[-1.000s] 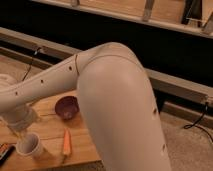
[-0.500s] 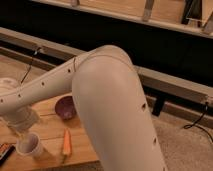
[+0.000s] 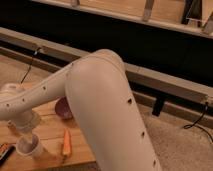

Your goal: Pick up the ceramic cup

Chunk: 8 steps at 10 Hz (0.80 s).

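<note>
The ceramic cup (image 3: 27, 147) is white with a dark inside and stands upright on the wooden table (image 3: 50, 131) at the lower left. My gripper (image 3: 24, 131) hangs straight over it, right at the cup's rim, and its lower end partly covers the mouth. The white arm (image 3: 102, 105) sweeps from the right foreground over to the gripper and hides part of the table.
A shallow dark purple bowl (image 3: 62, 108) sits on the table behind and to the right of the cup. An orange carrot (image 3: 66, 142) lies to the cup's right. A dark flat object (image 3: 5, 153) lies at the left edge. A metal rail (image 3: 165, 82) runs behind the table.
The arm's elbow has swung left across the view, and the gripper has come lower, closer over the cup. The cup, bowl and carrot have stayed in place.
</note>
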Each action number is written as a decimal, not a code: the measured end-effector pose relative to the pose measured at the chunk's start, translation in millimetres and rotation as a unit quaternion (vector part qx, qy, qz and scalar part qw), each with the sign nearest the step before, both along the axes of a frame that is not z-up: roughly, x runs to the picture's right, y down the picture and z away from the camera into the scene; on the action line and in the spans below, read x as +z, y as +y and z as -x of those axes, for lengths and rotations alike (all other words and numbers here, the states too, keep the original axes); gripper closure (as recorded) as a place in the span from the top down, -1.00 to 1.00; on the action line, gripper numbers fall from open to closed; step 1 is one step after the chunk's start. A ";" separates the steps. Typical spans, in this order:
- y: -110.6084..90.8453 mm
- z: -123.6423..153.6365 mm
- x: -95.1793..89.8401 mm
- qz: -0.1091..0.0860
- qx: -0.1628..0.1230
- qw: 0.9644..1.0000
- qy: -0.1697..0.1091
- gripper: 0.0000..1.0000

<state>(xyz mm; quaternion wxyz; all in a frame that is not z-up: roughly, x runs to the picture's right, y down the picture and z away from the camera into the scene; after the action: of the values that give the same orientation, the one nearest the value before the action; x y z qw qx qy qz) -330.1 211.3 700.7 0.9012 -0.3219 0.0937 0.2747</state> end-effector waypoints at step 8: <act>10.5 6.4 7.3 0.005 -0.034 0.999 0.004 -1.00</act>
<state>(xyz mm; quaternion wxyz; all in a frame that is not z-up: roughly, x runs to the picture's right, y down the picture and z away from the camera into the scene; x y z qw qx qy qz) -336.5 221.7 708.0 0.9078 -0.3222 0.1098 0.2450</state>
